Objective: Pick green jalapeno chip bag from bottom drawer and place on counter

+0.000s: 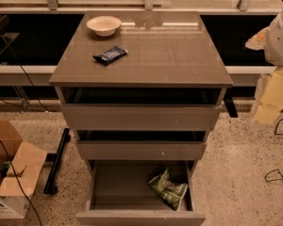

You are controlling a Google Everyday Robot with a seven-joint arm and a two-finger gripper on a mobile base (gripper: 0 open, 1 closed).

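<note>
The green jalapeno chip bag point(168, 188) lies in the right front part of the bottom drawer point(118, 185), which is pulled out and open. The counter point(155, 55) tops the cabinet above it. My gripper point(268, 108) hangs at the far right of the view, beside the cabinet and higher than the counter top. It is well above and to the right of the bag and touches nothing. The white arm point(280, 39) rises above it at the frame's edge.
A white bowl point(104, 25) and a dark-blue snack bar wrapper point(110, 55) sit on the counter's back left. The two upper drawers are slightly pulled out. An open cardboard box point(9, 166) and a black bar point(56, 161) lie on the floor left; cables point(276, 175) lie right.
</note>
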